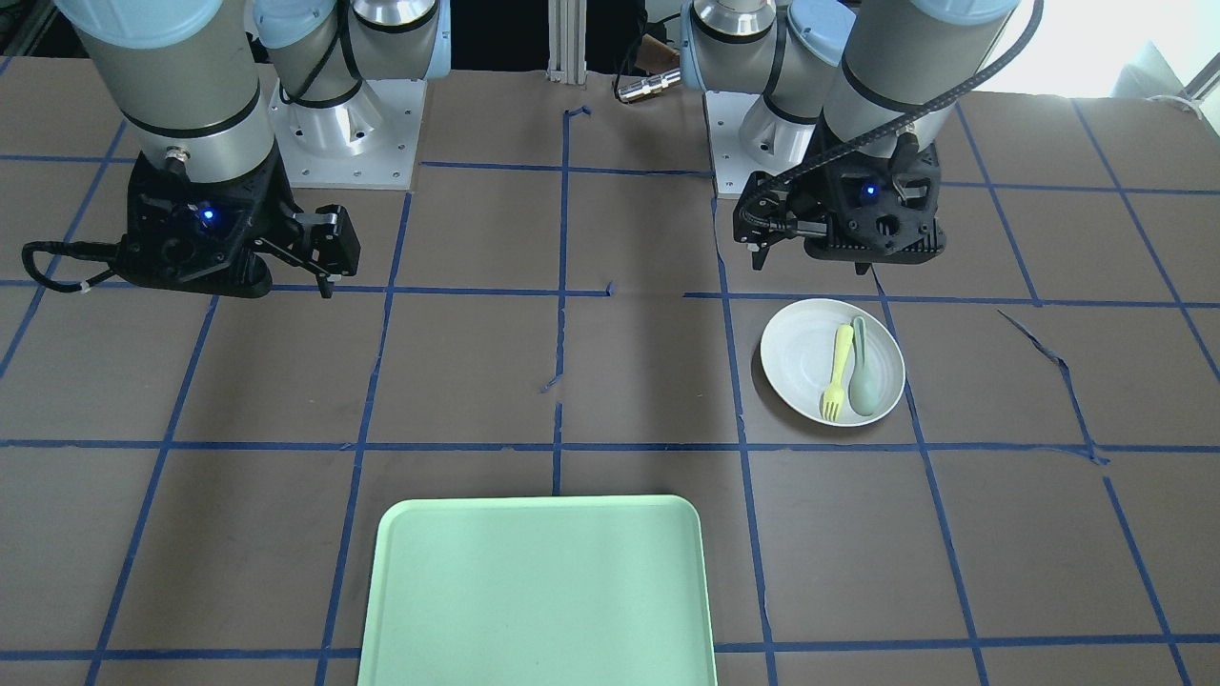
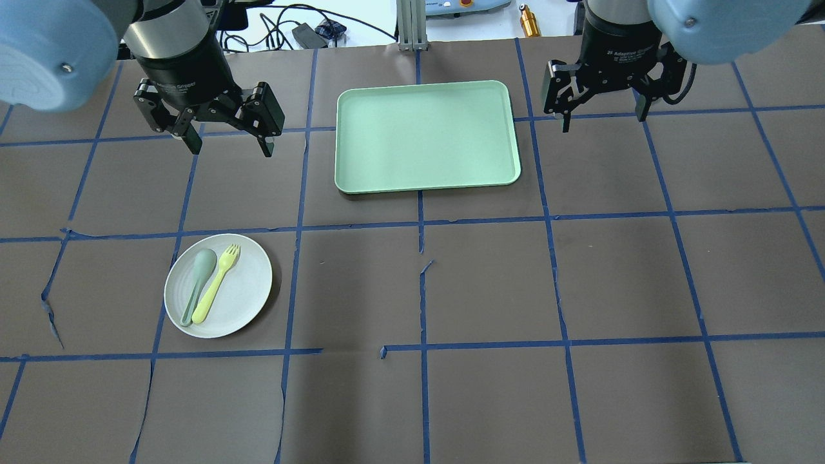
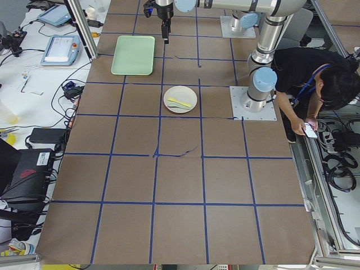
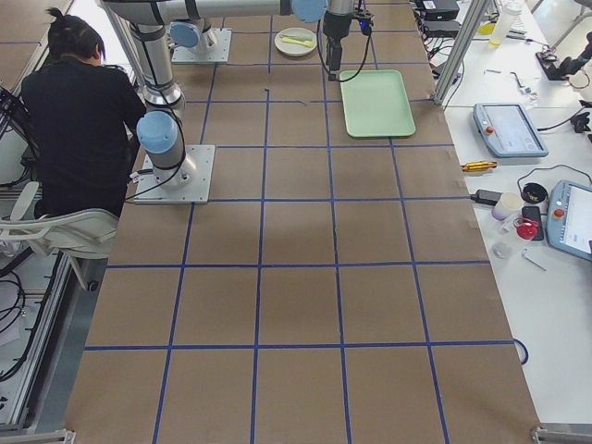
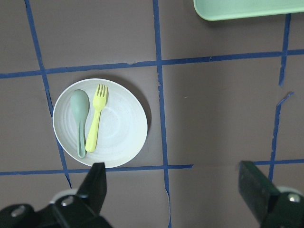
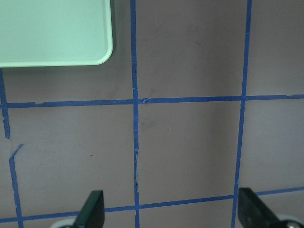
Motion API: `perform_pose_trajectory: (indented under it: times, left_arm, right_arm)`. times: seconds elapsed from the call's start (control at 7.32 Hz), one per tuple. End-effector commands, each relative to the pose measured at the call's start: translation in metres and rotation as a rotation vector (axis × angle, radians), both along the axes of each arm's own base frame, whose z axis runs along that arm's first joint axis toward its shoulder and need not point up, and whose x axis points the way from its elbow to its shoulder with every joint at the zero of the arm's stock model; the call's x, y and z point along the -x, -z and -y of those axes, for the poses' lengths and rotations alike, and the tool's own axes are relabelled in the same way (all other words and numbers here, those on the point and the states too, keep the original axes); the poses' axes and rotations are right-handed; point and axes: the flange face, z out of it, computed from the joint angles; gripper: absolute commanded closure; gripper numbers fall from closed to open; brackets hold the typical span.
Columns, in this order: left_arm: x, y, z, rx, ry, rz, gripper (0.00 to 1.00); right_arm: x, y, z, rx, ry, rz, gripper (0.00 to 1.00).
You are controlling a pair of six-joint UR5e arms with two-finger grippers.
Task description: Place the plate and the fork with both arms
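The off-white plate [image 2: 248,290] sits on the table on my left side. The pale yellow fork [image 2: 218,282] lies in it, next to a grey-green spoon [image 2: 197,283]. My left gripper [image 2: 231,149] is open and empty, held above the table beyond the plate, well apart from it. In the left wrist view the plate [image 5: 121,128] and fork [image 5: 96,124] show ahead of the open fingers [image 5: 95,190]. My right gripper [image 2: 604,121] is open and empty at the far right, beside the tray. The front view shows the plate [image 1: 796,357] and fork [image 1: 838,372] too.
A rectangular mint-green tray [image 2: 425,135] lies at the far middle of the table, between the two grippers. Its corner shows in the right wrist view [image 6: 52,33]. Blue tape lines grid the brown table. A person [image 3: 315,79] bends over beside the robot base.
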Motion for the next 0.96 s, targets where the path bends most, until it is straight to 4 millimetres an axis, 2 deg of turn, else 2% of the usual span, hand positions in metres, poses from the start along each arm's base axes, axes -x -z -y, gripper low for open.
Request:
perform_pose_trajectory:
  times: [0.0, 0.14, 0.27, 0.41, 0.68, 0.82]
  left_arm:
    - [0.003, 0.006, -0.002, -0.011, -0.009, -0.006, 0.0]
    - [0.003, 0.0, -0.005, 0.001, -0.009, -0.007, 0.0]
    - [0.003, 0.0, -0.007, 0.0, -0.007, 0.002, 0.0]
    - [0.0, 0.007, -0.003, -0.015, -0.008, 0.015, 0.0]
    - [-0.011, 0.037, -0.011, -0.074, -0.012, 0.05, 0.0]
    - [-0.03, 0.05, -0.005, -0.097, -0.043, 0.049, 0.0]
  right_arm:
    - [-0.002, -0.002, -0.001, 0.011, 0.0, 0.001, 0.0]
    - [0.004, -0.007, -0.002, 0.018, 0.003, 0.002, 0.0]
    - [0.001, -0.001, -0.002, 0.003, 0.001, 0.013, 0.0]
    - [-0.001, 0.0, 0.0, 0.003, 0.001, 0.022, 0.0]
    - [-0.006, 0.01, 0.004, -0.025, -0.002, 0.09, 0.0]
    - [-0.015, 0.011, 0.002, -0.034, -0.004, 0.155, 0.0]
